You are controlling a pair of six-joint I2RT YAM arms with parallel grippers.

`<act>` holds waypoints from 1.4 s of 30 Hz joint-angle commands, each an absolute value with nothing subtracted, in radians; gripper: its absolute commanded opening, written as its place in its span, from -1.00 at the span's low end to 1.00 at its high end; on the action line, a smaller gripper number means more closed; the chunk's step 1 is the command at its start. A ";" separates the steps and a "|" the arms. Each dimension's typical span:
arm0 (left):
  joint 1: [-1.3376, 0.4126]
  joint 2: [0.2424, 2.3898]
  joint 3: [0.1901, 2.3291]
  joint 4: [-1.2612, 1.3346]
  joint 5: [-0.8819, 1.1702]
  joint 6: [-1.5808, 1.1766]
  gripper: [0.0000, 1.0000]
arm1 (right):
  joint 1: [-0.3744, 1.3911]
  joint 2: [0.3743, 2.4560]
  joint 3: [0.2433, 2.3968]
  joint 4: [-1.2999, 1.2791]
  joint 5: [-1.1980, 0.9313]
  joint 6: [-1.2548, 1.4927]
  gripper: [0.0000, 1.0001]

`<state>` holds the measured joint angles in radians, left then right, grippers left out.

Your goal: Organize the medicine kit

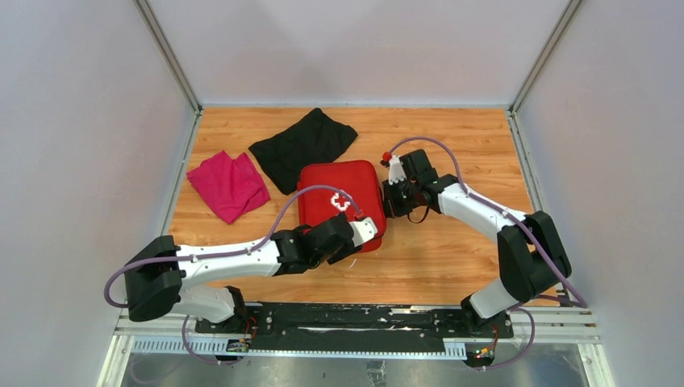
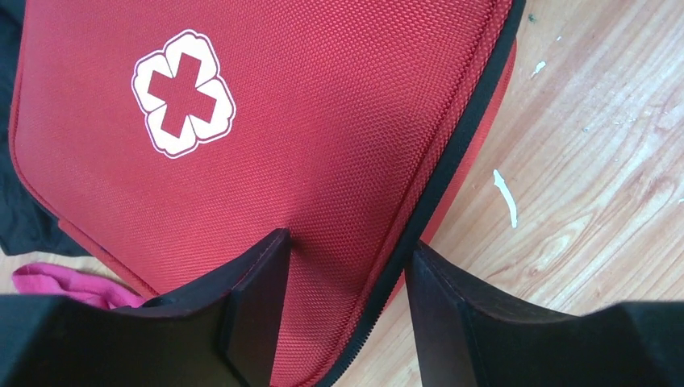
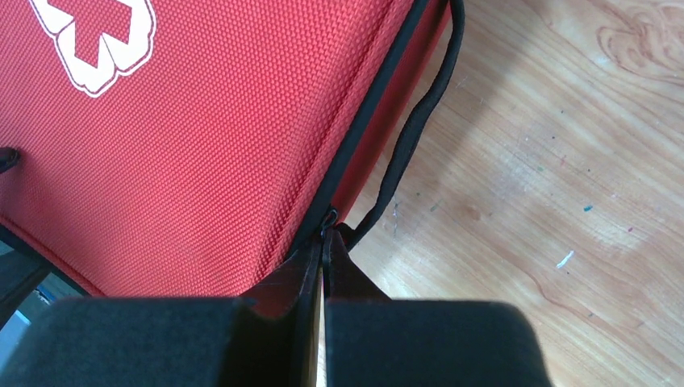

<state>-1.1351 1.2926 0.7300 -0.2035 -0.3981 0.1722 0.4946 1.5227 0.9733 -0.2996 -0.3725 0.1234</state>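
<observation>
Jaws of the left gripper (image 2: 348, 242) stand half open astride the near edge of the red medicine kit (image 1: 331, 181), one on its lid. Those of the right gripper (image 3: 324, 242) are pinched together at the zip slider (image 3: 329, 219) on the kit's right edge. The kit lies lid-up on the counter (image 1: 435, 258), a black cloth (image 1: 305, 145) just beside its far left corner.

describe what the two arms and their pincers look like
Both the left arm and right arm have white tubular links joined by chunky black joint housings. A lilac cable loops along each. The left pincer and right pincer each have two matte black, wedge-shaped fingers. No markings show.
</observation>
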 commanded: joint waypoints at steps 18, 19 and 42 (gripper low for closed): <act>-1.134 1.359 0.752 -0.183 -0.421 0.051 -0.13 | 0.508 1.201 0.745 -0.527 -0.451 0.182 -1.00; -1.134 1.361 0.752 -0.181 -0.420 0.052 -0.13 | 0.512 1.182 0.737 -0.527 -0.465 0.190 -1.00; -1.134 1.395 0.780 -0.161 -0.381 0.041 -0.14 | 0.779 1.047 0.579 -0.287 -0.480 0.485 -1.00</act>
<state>-1.1461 1.3590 0.7704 -0.1738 -0.3862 0.0994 0.6926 1.0458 0.6041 -0.3557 -0.4034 0.3634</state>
